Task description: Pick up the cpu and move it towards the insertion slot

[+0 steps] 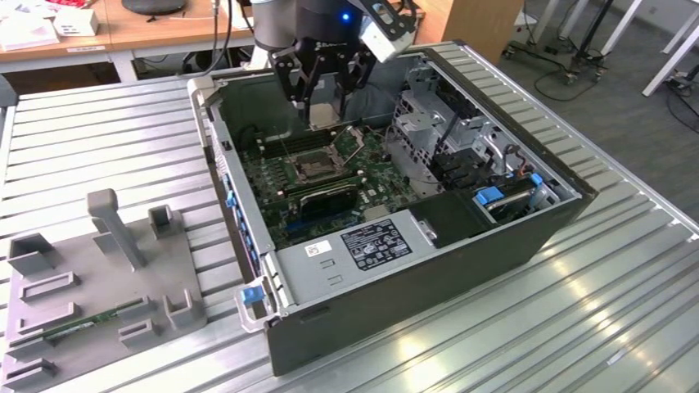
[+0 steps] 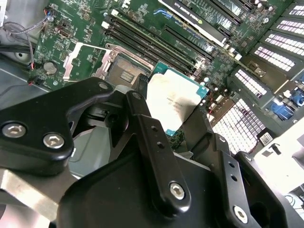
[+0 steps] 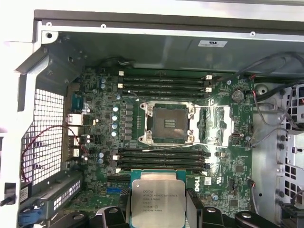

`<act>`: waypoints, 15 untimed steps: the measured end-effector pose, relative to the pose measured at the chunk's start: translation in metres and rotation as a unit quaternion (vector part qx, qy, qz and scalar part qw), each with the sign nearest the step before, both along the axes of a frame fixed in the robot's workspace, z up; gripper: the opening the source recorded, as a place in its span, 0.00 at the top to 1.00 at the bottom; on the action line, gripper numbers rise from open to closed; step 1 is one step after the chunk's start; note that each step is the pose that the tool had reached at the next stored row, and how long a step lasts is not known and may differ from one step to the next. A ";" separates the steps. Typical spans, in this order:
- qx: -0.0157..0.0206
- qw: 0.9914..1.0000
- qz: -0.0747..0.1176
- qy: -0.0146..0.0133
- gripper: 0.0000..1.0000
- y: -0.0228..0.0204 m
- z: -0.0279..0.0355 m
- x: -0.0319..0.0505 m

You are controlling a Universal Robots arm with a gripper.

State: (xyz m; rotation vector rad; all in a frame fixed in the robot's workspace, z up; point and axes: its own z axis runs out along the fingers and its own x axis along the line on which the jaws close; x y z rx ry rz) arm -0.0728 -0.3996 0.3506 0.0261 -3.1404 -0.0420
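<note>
My gripper (image 1: 323,105) hangs inside the open computer case, shut on the cpu (image 1: 324,115). The cpu (image 3: 158,202) is a flat square chip with a silvery top and a thin green rim, held by its edges between black fingers (image 3: 194,205). In the second wrist view the cpu (image 2: 173,102) sits tilted above the green motherboard. The insertion slot (image 3: 169,124) is a square socket with a silver frame and a dark centre, lying open on the board with its load plate (image 3: 216,124) folded aside. In the exterior view the insertion slot (image 1: 314,168) lies below the gripper, towards the front.
The case walls (image 1: 224,164) surround the board. Long black memory slots (image 3: 164,81) flank the socket on both sides. A drive cage (image 1: 459,139) and cables stand on the exterior view's right. A grey fixture (image 1: 98,270) with a green memory stick rests on the metal table.
</note>
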 end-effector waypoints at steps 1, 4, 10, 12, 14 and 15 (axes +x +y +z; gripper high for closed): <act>0.000 1.000 0.000 0.000 0.45 0.0000 0.0000 0.0002; 0.000 1.000 0.000 0.000 0.45 0.0004 0.0000 0.0004; 0.000 1.000 0.000 0.000 0.45 0.0012 0.0000 0.0003; 0.000 1.000 0.000 0.000 0.45 0.0012 0.0000 0.0006; 0.000 1.000 0.000 0.000 0.45 0.0012 0.0000 0.0014; 0.000 1.000 0.000 0.000 0.45 0.0012 0.0000 0.0019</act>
